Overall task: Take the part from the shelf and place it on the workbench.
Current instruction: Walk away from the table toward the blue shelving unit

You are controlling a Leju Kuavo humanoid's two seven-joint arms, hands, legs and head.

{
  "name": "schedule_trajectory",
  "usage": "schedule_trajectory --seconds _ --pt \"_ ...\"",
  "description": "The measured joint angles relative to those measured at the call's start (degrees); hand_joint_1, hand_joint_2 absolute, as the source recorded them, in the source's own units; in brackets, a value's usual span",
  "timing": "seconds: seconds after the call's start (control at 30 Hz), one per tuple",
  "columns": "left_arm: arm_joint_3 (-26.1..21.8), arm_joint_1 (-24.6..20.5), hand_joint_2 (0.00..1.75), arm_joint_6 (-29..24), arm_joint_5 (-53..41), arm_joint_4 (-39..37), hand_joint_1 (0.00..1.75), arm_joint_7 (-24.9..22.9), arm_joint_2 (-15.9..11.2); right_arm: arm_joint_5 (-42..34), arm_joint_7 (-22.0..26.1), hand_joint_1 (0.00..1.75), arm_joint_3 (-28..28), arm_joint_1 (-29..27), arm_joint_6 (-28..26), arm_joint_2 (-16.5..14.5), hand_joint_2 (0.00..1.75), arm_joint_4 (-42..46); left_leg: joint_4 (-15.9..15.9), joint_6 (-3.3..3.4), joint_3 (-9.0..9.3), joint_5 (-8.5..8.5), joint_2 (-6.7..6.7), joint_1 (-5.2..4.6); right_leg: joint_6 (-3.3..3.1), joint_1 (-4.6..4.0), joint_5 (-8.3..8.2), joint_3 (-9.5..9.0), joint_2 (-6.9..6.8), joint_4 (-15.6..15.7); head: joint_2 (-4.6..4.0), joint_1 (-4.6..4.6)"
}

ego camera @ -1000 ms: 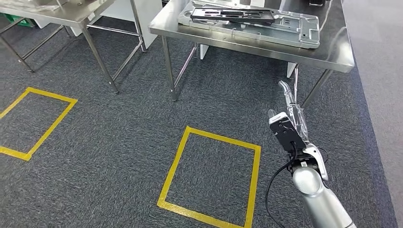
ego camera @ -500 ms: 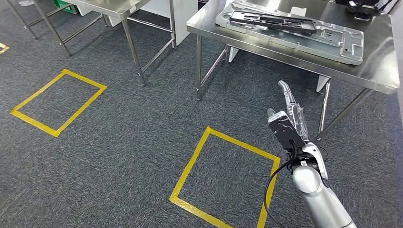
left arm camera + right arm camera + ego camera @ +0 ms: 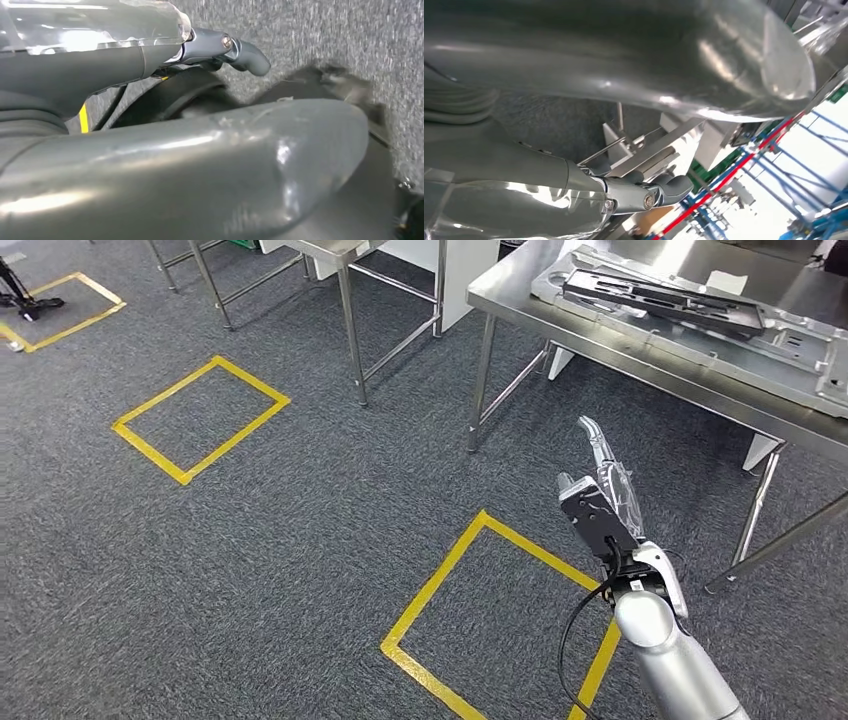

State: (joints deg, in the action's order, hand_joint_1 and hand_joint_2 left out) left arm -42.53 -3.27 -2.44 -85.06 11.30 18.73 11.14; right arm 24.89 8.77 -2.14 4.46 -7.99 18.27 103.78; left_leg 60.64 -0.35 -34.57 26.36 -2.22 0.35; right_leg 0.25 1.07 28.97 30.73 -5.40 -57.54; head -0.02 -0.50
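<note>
right robot hand [image 3: 598, 490] empty, fingers straight | left robot hand [image 3: 150, 150] state unclear | part [image 3: 665, 298] on bench [image 3: 600, 335]: likely stiff, heavy; grip long edges

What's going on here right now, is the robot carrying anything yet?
Nothing is in hand. The right robot hand is raised in front of the robot with its fingers stretched out, holding nothing, above grey carpet marked with yellow tape squares. Ahead to the right stands a steel workbench with a large grey metal tray and a dark part lying on it.
</note>
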Motion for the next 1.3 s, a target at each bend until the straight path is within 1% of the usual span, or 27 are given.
schedule_trajectory --seconds 0.07,0.13,0.2,0.27,0.3,0.33,0.37,0.4,0.43,0.5,0.57,0.63,0.67,0.7,0.77,0.8,0.83,0.87,0.9,0.93,1.0,1.07,1.13,1.17,1.2,1.27,1.3 --pt "0.0 0.06 0.0 -0.03 0.07 0.0 0.0 -0.05 0.02 0.49 0.17 0.0 -0.12 -0.1 0.15 -0.06 0.0 0.0 -1.89 0.67 0.81 -0.11 -0.14 -0.44 0.63 -0.27 0.15 -0.18 -0.96 0.04 0.0 -0.06" --pt "-0.01 0.3 0.0 -0.03 0.1 0.0 0.0 -0.12 0.03 1.12 0.28 0.0 -0.39 -0.21 0.21 -0.19 0.0 0.01 -2.31 1.39 0.77 -0.44 1.06 -0.36 1.28 -0.15 0.33 -0.47 -1.33 0.11 0.0 -0.09" --pt "-0.02 0.42 0.0 -0.03 0.12 0.0 0.0 -0.2 0.02 1.71 0.33 0.0 -0.65 -0.44 0.18 -0.38 0.0 0.05 -2.97 2.18 1.05 -0.86 2.08 -0.13 1.69 0.11 2.07 0.28 0.92 -1.94 0.0 -0.17" --pt "-0.02 0.29 0.0 -0.01 0.11 0.0 0.0 -0.24 0.02 2.26 0.37 0.0 -0.78 -1.12 0.08 -0.49 0.0 0.11 -3.22 2.68 1.13 -1.07 3.21 -0.13 1.78 0.23 5.69 3.53 4.07 -8.57 0.0 -0.27" --pt "-0.02 0.22 0.0 0.02 0.11 0.0 0.0 -0.28 0.03 2.58 0.38 0.0 -0.85 -1.69 0.0 -0.51 0.0 0.13 -3.2 2.79 1.09 -1.08 3.88 -0.21 1.79 0.24 7.19 5.53 4.86 -12.41 0.0 -0.3" --pt "-0.02 0.23 0.0 0.07 0.1 0.0 0.0 -0.37 0.03 2.95 0.43 0.0 -0.92 -2.41 -0.09 -0.56 0.0 0.14 -3.15 2.83 1.08 -1.07 4.65 -0.28 1.81 0.24 7.73 7.01 5.18 -15.01 0.0 -0.29" --pt "-0.02 0.29 0.0 0.11 0.09 0.0 0.0 -0.46 0.03 3.29 0.5 0.0 -0.99 -3.17 -0.19 -0.63 0.0 0.2 -3.08 2.84 1.11 -1.06 5.47 -0.32 1.8 0.25 7.08 7.56 5.3 -15.58 0.0 -0.3" --pt "-0.02 0.38 0.0 0.15 0.08 0.0 0.0 -0.54 0.03 3.57 0.58 0.0 -1.03 -3.86 -0.28 -0.71 0.0 0.31 -2.96 2.79 1.14 -1.03 6.29 -0.33 1.75 0.29 5.39 7.05 5.45 -13.93 0.0 -0.29" --pt "-0.02 0.46 0.0 0.16 0.07 0.0 0.0 -0.59 0.04 3.79 0.71 0.0 -1.06 -4.38 -0.36 -0.78 0.0 0.45 -2.79 2.69 1.17 -0.96 7.08 -0.31 1.67 0.38 3.07 5.65 5.94 -10.49 0.0 -0.29" --pt "-0.02 0.52 0.0 0.16 0.05 -0.01 0.0 -0.59 0.05 4.03 1.01 0.0 -1.12 -4.98 -0.44 -0.9 0.0 0.76 -2.31 2.28 0.95 -0.76 8.48 -0.36 1.44 0.64 0.07 2.7 8.52 -3.65 0.0 -0.27" --pt "-0.02 0.54 0.0 0.16 0.05 -0.02 0.0 -0.6 0.05 4.22 1.21 0.0 -1.17 -5.41 -0.52 -0.98 0.0 1.0 -2.09 1.63 0.49 -0.75 9.67 -0.33 1.1 0.6 -0.32 1.65 9.93 -1.14 0.0 -0.25" --pt "-0.02 0.67 0.0 0.16 0.05 -0.02 0.0 -0.61 0.05 4.31 1.26 0.0 -1.2 -5.63 -0.58 -1.05 0.0 1.26 -2.19 0.92 0.2 -0.85 10.43 -0.2 0.48 0.52 -0.52 1.49 8.69 -0.81 0.0 -0.25" --pt "-0.02 0.72 0.0 0.16 0.05 -0.02 0.0 -0.62 0.05 4.32 1.27 0.0 -1.24 -5.64 -0.61 -1.09 0.0 1.38 -1.69 0.61 -0.04 -0.47 9.56 -0.27 0.04 0.58 -0.61 1.28 8.01 -0.57 0.0 -0.21" --pt "-0.02 0.72 0.0 0.16 0.05 -0.02 0.0 -0.65 0.05 4.34 1.29 0.0 -1.26 -5.69 -0.63 -1.13 0.0 1.52 -0.16 0.35 -0.72 0.53 8.01 -0.37 -0.38 0.63 -0.68 1.08 7.21 -0.32 0.0 -0.15" --pt "-0.01 0.61 0.0 0.16 0.02 -0.02 0.0 -0.72 0.05 4.44 1.33 0.0 -1.31 -5.98 -0.68 -1.19 0.0 1.69 6.25 -0.03 -3.65 4.11 4.3 -0.4 -1.03 0.43 -0.6 0.77 5.47 -0.09 0.0 -0.03" --pt "-0.01 0.55 0.0 0.16 -0.01 -0.02 0.0 -0.78 0.05 4.5 1.34 0.0 -1.32 -6.17 -0.69 -1.24 0.0 1.73 10.25 -0.19 -5.58 5.93 3.39 -0.28 -1.19 0.28 -0.5 0.71 4.57 -0.11 0.0 0.0" --pt "0.0 0.52 0.0 0.15 -0.03 -0.02 0.0 -0.84 0.05 4.55 1.35 0.0 -1.32 -6.35 -0.69 -1.3 0.0 1.73 13.28 -0.31 -7.04 6.96 2.95 -0.16 -1.27 0.16 -0.39 0.63 3.66 -0.12 0.0 0.0" --pt "0.0 0.52 0.0 0.13 -0.06 -0.02 0.0 -0.93 0.05 4.57 1.37 0.0 -1.32 -6.49 -0.69 -1.36 0.0 1.73 14.46 -0.38 -7.59 6.94 2.71 -0.08 -1.28 0.1 -0.26 0.53 2.79 -0.14 0.0 -0.01" --pt "0.0 0.55 0.0 0.09 -0.08 -0.02 0.0 -1.05 0.05 4.57 1.37 0.0 -1.33 -6.56 -0.68 -1.41 0.0 1.73 13.28 -0.37 -6.91 5.82 2.46 -0.05 -1.22 0.08 -0.12 0.36 1.99 -0.14 0.0 0.0" --pt "0.0 0.58 0.0 0.04 -0.1 -0.02 0.0 -1.18 0.04 4.57 1.38 0.0 -1.33 -6.59 -0.67 -1.44 0.0 1.73 9.97 -0.26 -5.13 3.93 1.94 -0.05 -1.1 0.07 0.06 0.11 1.26 -0.15 0.0 -0.01" --pt "0.03 0.54 0.0 -0.04 -0.15 -0.02 0.0 -1.36 0.04 4.57 1.39 0.0 -1.33 -6.47 -0.45 -1.44 0.0 1.71 1.89 0.31 -0.78 0.74 -0.54 -0.38 -0.66 -0.1 0.51 -0.42 0.04 -0.21 0.0 -0.01" --pt "0.1 0.42 0.0 -0.08 -0.26 -0.02 0.0 -1.49 0.07 4.57 1.4 0.0 -1.33 -6.06 -0.03 -1.45 0.0 1.6 -1.81 0.95 1.01 -0.18 -1.87 -0.8 -0.06 -0.39 0.8 -0.72 -1.01 -0.23 0.0 -0.11" --pt "0.19 0.41 0.0 -0.14 -0.43 -0.02 0.0 -1.61 0.09 4.55 1.39 0.0 -1.34 -5.47 0.38 -1.46 0.0 1.42 -2.23 1.55 0.9 -0.37 -0.62 -0.9 0.6 -0.4 0.95 -0.91 -1.94 -0.08 0.0 -0.18" --pt "0.24 0.45 0.0 -0.19 -0.5 -0.02 0.0 -1.69 0.1 4.53 1.38 0.0 -1.36 -5.17 0.56 -1.46 0.0 1.33 -2.54 1.86 0.99 -0.57 0.02 -0.84 0.92 -0.26 1.28 -0.95 -1.4 -0.26 0.0 -0.2" --pt "0.3 0.42 0.0 -0.28 -0.58 -0.02 0.0 -1.75 0.11 4.51 1.38 0.0 -1.37 -4.93 0.69 -1.46 0.0 1.26 -2.87 2.23 1.11 -0.8 0.66 -0.74 1.17 -0.06 2.09 -0.62 -0.05 -1.2 0.0 -0.23" --pt "0.45 0.21 0.0 -0.5 -0.66 -0.02 0.0 -1.83 0.16 4.44 1.37 0.0 -1.41 -4.68 0.81 -1.44 0.0 1.05 -3.25 2.74 1.24 -1.11 2.0 -0.6 1.44 0.21 5.21 1.99 3.61 -6.66 0.0 -0.39" --pt "0.52 0.06 0.0 -0.6 -0.69 -0.02 0.0 -1.86 0.19 4.41 1.37 0.0 -1.43 -4.67 0.81 -1.44 0.0 0.91 -3.25 2.88 1.19 -1.16 2.75 -0.62 1.49 0.24 6.93 4.09 4.67 -10.61 0.0 -0.41"
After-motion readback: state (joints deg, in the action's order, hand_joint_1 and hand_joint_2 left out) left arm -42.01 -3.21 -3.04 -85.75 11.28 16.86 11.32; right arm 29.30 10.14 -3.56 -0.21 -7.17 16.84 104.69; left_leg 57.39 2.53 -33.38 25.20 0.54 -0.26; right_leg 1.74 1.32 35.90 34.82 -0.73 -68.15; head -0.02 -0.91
